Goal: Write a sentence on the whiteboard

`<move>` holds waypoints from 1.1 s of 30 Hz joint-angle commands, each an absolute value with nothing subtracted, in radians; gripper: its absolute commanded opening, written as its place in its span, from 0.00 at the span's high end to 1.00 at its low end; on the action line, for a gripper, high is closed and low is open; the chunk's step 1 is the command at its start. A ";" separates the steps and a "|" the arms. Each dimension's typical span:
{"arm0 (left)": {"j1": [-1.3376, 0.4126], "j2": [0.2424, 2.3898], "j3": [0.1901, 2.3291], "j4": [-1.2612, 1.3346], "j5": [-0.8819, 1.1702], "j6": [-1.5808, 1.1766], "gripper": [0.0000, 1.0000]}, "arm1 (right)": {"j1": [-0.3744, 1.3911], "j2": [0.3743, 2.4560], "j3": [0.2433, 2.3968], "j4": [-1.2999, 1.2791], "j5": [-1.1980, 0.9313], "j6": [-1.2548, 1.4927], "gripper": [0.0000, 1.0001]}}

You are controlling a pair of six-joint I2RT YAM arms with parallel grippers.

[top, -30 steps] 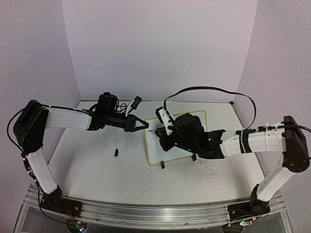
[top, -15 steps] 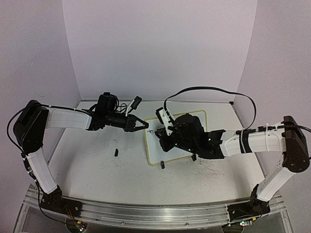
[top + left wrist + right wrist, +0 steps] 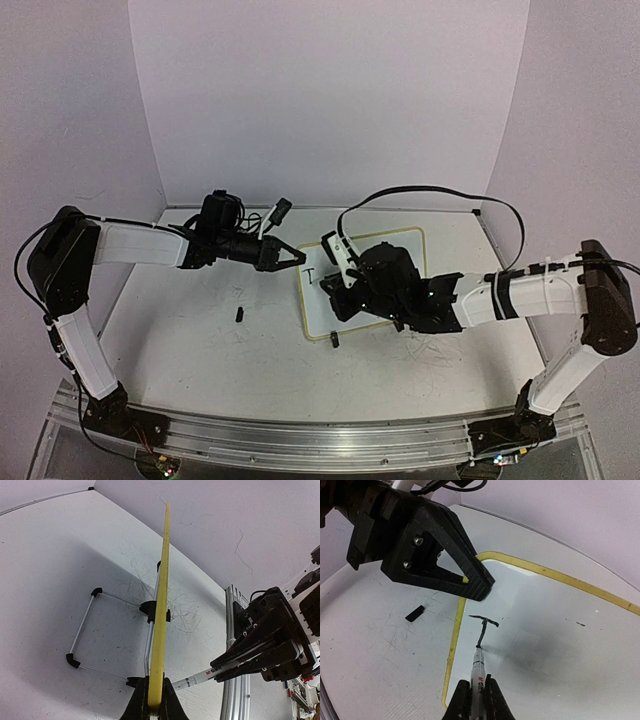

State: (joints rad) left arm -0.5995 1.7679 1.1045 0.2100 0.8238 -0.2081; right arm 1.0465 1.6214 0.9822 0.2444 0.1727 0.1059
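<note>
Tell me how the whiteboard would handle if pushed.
Probably stiff: the whiteboard edge runs straight in the left wrist view. Likely light and apt to slide or tip, propped on a thin wire stand; the left gripper clamped on its rim seems to steady it.

**Both arms reach inward, both grippers closed**

My left arm stretches nearly level from its raised elbow toward the middle. Its gripper [image 3: 295,258] is pinched flat on the rim of the whiteboard [image 3: 318,312]. My right arm comes in low from the other side, wrist tipped down, its gripper [image 3: 476,700] clamped round a marker [image 3: 478,670].
</note>
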 commanded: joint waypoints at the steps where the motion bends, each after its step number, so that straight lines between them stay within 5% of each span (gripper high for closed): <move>1: -0.605 1.725 1.102 0.221 0.821 -0.193 1.00 | 1.048 1.621 0.971 0.242 0.182 0.124 1.00; 33: -0.604 1.720 1.100 0.221 0.815 -0.190 1.00 | 1.020 1.545 0.945 0.315 0.184 0.093 1.00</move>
State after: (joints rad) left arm -0.6000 1.7664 1.1042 0.2100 0.8242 -0.2077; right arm 1.0195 1.5315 0.9363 0.2787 0.1338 0.0902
